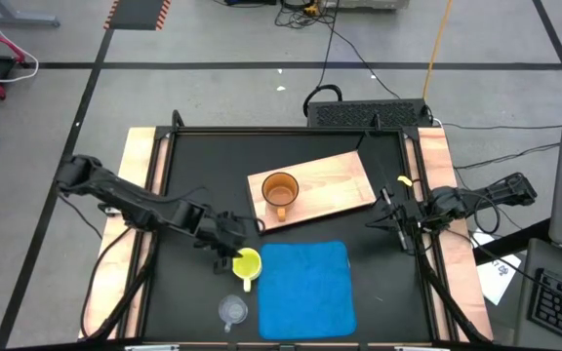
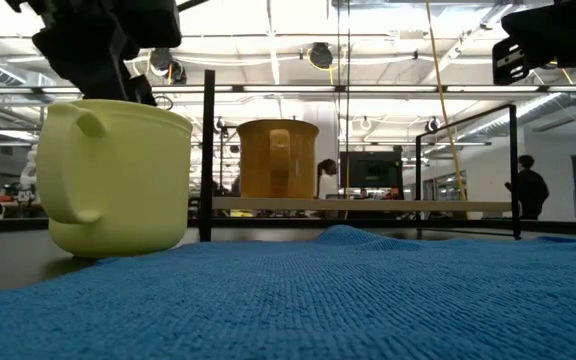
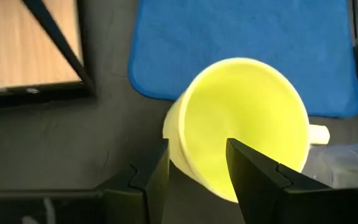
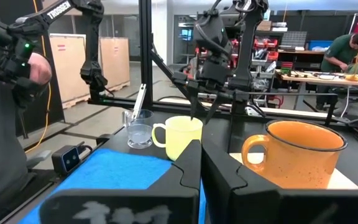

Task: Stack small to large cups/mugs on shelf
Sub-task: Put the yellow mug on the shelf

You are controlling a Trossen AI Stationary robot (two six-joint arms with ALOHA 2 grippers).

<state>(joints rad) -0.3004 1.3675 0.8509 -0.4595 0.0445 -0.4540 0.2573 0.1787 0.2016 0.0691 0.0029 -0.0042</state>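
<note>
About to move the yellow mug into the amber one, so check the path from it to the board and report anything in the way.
Nothing visible blocks it. The yellow mug sits beside the blue mat, left gripper straddling its rim; the amber mug stands open on the wooden board.

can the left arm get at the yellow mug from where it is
Probably yes. The left gripper is right at the yellow mug, and in its wrist view the open fingers straddle the mug's rim, with nothing between. The clear cup stands apart, nearer the table's edge.
</note>
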